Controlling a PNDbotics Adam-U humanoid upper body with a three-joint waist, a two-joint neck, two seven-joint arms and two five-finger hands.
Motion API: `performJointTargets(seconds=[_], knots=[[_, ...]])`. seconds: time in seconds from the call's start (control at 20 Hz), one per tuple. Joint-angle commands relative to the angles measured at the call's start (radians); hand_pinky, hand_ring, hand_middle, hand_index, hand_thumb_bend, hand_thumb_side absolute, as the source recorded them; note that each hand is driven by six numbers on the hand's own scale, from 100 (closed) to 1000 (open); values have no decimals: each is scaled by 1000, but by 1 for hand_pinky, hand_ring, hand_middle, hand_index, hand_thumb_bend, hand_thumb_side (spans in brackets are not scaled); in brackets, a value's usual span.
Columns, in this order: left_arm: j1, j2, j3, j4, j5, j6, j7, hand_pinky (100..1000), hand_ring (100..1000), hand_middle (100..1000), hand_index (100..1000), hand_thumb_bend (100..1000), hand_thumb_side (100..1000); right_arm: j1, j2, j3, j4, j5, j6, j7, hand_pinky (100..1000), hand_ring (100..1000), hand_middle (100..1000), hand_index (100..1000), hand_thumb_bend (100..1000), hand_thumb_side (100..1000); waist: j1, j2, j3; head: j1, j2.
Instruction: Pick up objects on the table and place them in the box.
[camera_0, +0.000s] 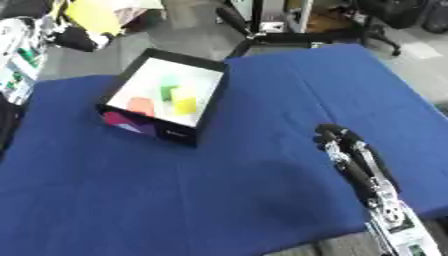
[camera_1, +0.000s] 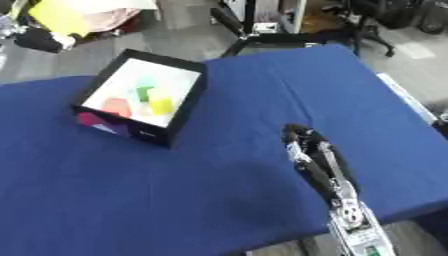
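A black box (camera_0: 204, 119) with a white inside sits on the blue table (camera_0: 219, 190) at the upper left. In it lie a green block (camera_0: 168, 90), a yellow block (camera_0: 185, 104) and an orange block (camera_0: 141, 106). My right hand (camera_0: 346, 152) comes in from the lower right and hovers over the cloth to the right of the box, fingers straight and holding nothing. No loose object shows on the cloth. My left hand is partly in view at the upper left edge.
Beyond the table's far edge stand a black chair base (camera_0: 271, 37) and floor clutter. A yellow object (camera_0: 92, 15) is at the upper left.
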Motion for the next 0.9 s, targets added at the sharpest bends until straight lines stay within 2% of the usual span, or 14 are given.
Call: performJointTargets(seconds=[0.05,0.2,0.4,0.45,0.5,0.6,0.65,0.7,0.8,0.9], knots=[[-27,-72,9,80,-53,-9,12,655,458,450,614,523,432,-14,-5,5,-9,-5,-1,6,796,774,759,800,100,612,-19,-16,-6,9,-2],[-19,-131,22,162,-89,-11,48,667,477,472,637,553,448,-18,-1,6,-9,-6,-1,8,796,774,759,800,100,612,-21,-13,-15,13,-2],[-13,-153,24,200,-120,-24,58,670,482,479,643,555,449,-19,1,5,-9,-6,-1,7,796,774,759,800,100,612,-22,-11,-17,13,-2],[-10,-153,24,203,-124,-24,59,707,557,564,724,688,530,-19,1,5,-9,-6,-1,8,797,774,759,800,100,613,-21,-11,-16,12,-2],[-3,-152,22,205,-131,-17,64,715,571,578,737,718,545,-19,0,6,-9,-6,-1,8,797,774,759,800,100,612,-21,-11,-15,11,-2],[4,-150,18,202,-139,-6,70,715,571,578,737,718,545,-19,0,6,-10,-6,-1,9,797,774,759,800,100,612,-20,-11,-14,10,-2],[6,-142,19,196,-137,-1,75,761,660,675,814,898,639,-19,0,4,-10,-5,-1,8,797,774,759,800,100,611,-20,-11,-11,9,-2],[10,-130,20,183,-131,4,77,797,718,734,849,934,697,-18,0,3,-10,-5,-1,7,797,774,759,800,100,611,-20,-12,-9,8,-2],[16,-104,15,154,-115,4,57,826,761,776,876,955,724,-17,-2,1,-10,-5,-1,5,797,774,759,800,100,611,-19,-12,-5,5,-2],[28,-69,18,101,-84,3,43,822,753,765,868,941,730,-16,-3,0,-10,-4,-2,4,797,774,759,800,100,611,-17,-13,0,3,-2]])
